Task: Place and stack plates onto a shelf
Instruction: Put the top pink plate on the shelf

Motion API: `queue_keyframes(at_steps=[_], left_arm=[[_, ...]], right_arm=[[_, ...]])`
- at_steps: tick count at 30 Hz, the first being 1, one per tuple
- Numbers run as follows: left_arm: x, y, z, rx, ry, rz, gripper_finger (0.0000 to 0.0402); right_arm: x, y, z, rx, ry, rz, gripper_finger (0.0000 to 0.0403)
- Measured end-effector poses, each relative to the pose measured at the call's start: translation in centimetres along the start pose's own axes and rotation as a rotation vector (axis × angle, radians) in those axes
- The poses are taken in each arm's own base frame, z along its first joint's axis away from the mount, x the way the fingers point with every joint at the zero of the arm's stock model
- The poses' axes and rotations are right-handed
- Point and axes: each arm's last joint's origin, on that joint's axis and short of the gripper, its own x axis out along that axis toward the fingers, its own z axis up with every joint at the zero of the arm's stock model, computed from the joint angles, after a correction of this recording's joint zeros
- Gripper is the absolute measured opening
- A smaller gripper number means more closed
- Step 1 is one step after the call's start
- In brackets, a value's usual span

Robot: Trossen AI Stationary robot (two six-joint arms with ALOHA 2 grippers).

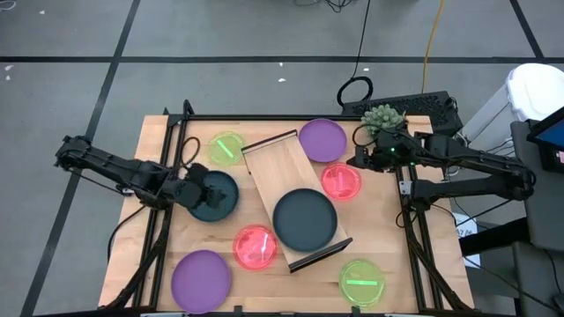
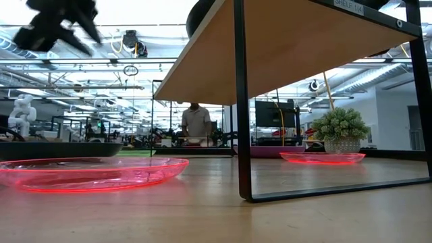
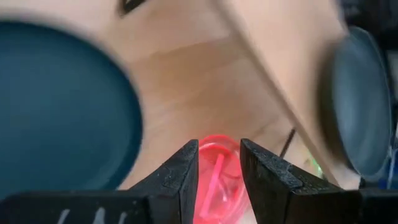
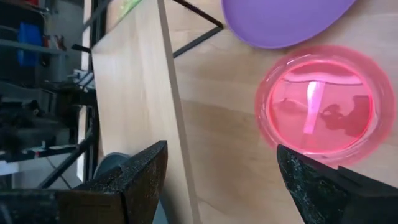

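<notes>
The shelf (image 1: 291,198) stands slanted mid-table on dark legs (image 2: 241,101). One dark teal plate (image 1: 304,218) lies flat on its near end. A second dark teal plate (image 1: 216,195) lies on the table at the left; my left gripper (image 1: 188,189) hovers open over it, nothing between its fingers (image 3: 219,168). My right gripper (image 1: 359,158) hangs partly open beside the far pink plate (image 4: 323,102), above the table. Purple plates (image 1: 322,139) (image 1: 201,280), green plates (image 1: 226,148) (image 1: 361,282) and the near pink plate (image 1: 256,246) lie on the table.
A small potted plant (image 1: 383,119) stands at the far right, just behind my right arm. Dark frame rails run along the table's left (image 1: 163,220) and right (image 1: 414,229) sides. A person (image 2: 197,121) stands far off in the room.
</notes>
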Motion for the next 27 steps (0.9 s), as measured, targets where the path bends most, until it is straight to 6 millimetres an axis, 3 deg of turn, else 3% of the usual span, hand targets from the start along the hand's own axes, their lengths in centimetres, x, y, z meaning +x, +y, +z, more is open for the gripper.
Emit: queue_keyframes(at_steps=[5,14,27], left_arm=[[1.0,2.1,-0.1,-0.278,0.028,0.054,0.0122],[1.4,2.0,0.2,-0.411,0.014,0.048,0.0122],[1.6,1.3,0.2,-0.498,0.018,-0.013,0.0122]], right_arm=[[0.3,0.0,0.1,-0.063,-0.014,-0.026,0.0281],[1.4,-0.6,1.1,-0.095,-0.084,-0.106,0.0281],[5.7,-4.7,2.7,-0.108,0.075,-0.060,0.0281]])
